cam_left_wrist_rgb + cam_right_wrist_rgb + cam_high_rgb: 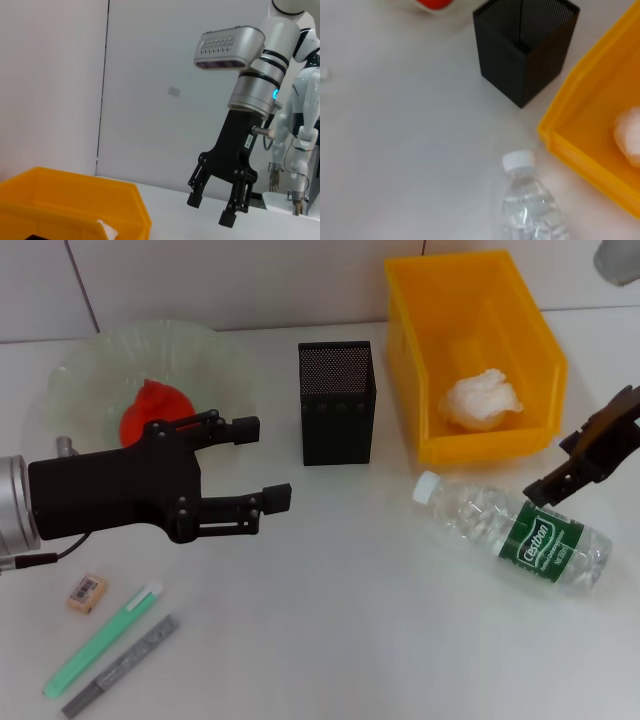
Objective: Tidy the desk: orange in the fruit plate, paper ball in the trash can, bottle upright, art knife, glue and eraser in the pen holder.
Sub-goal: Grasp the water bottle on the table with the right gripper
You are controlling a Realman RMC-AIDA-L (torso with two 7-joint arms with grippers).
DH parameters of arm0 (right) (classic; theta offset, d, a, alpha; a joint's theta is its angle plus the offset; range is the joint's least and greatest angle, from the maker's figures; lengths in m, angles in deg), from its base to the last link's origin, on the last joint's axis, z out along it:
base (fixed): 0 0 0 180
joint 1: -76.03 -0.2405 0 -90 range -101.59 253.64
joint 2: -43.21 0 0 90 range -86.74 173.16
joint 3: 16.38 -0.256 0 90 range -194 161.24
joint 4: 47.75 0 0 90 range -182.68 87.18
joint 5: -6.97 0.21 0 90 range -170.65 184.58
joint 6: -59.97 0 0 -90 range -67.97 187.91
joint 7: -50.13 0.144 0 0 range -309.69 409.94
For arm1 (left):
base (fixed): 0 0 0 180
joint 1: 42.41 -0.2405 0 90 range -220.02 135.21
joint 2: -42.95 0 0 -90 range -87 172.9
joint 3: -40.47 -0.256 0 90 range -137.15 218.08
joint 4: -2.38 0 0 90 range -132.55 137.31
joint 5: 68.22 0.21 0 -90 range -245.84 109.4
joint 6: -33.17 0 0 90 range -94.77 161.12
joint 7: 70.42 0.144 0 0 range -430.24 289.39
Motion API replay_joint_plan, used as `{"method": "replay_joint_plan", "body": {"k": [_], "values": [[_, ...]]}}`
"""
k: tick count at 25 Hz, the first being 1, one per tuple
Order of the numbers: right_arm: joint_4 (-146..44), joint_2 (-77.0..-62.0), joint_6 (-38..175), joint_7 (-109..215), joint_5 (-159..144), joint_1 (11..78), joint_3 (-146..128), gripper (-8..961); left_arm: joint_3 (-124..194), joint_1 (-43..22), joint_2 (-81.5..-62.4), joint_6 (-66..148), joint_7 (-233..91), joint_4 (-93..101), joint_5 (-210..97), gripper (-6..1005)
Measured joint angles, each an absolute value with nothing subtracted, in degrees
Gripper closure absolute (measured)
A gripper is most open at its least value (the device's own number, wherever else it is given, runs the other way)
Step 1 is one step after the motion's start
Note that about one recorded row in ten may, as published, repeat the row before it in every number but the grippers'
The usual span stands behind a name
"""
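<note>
- Nearest you on the left, the art knife (121,666) and the green glue stick (101,639) lie side by side on the table (330,620), with the small eraser (86,593) just beyond them.
- Your left gripper (262,462) hovers above the table in front of the fruit plate, fingers spread apart and holding nothing.
- On the right, the bottle (520,531) lies on its side, white cap pointing toward the pen holder.
- Your right gripper (592,455) sits over the bottle's far end; in the left wrist view (214,210) its fingers are parted and empty.
- Further back, the black mesh pen holder (337,400) stands upright, just beside the yellow trash can (530,410).
- The paper ball (481,400) is already inside the trash can.
- The orange (152,412) rests in the clear fruit plate (95,370) at the far left.
</note>
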State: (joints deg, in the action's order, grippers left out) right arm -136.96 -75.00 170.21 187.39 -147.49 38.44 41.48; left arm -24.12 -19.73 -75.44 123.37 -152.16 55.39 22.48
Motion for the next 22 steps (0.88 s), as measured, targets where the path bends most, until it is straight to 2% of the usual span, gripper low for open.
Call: {"method": "replay_joint_plan", "body": {"k": [22], "values": [[-128.17, -75.21, 165.32, 186.79, -149.90, 36.97, 43.92, 134, -24.80, -20.13, -75.52, 123.25, -151.79, 54.91, 22.48, 144]]}}
